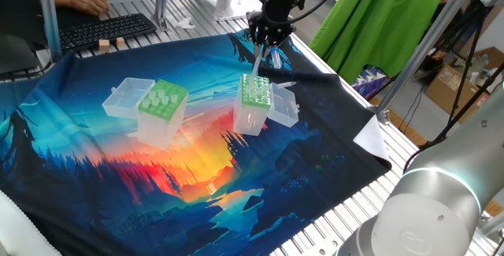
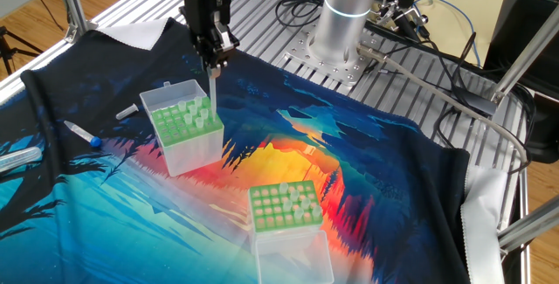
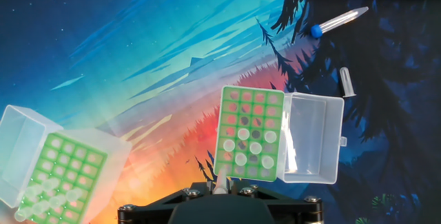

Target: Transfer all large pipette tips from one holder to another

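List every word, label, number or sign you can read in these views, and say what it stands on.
None can be read.
Keyboard: key legends too small.
Cardboard boxes: no print legible.
Blue-capped tube: any markings too small to tell.
Both tip boxes: no visible labels.

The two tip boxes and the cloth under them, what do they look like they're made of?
Both boxes, the one under the pincer and the other: likely clear rigid plastic, see-through walls and lids, with opaque green matte-looking hole plates. The cloth: apparently printed fabric, since it wrinkles and drapes at its edges.
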Robot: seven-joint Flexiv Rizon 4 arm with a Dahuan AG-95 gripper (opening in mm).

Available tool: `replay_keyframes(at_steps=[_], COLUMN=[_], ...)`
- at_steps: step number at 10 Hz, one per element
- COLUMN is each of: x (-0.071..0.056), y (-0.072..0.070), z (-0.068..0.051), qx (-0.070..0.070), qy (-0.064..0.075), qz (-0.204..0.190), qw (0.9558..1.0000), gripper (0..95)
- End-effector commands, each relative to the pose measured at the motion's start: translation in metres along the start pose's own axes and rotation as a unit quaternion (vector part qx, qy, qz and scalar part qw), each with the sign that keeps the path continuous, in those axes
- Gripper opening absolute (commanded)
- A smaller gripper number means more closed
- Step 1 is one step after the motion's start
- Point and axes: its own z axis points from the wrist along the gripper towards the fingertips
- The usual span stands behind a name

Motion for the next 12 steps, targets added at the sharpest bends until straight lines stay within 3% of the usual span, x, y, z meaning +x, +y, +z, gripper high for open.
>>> replay_keyframes(at_steps=[1, 8, 12], x=[0.0007, 0.0014, -0.0002], y=[-0.0007, -0.0013, 0.0005], z=[0.0022, 0.006, 0.0015], qx=[-0.002, -0.01, -0.009], qy=[-0.002, -0.005, -0.002], qz=[0.0, 0.003, 0.006], qw=[1.0, 0.9999, 0.9999], gripper=[0.0, 0.0, 0.0])
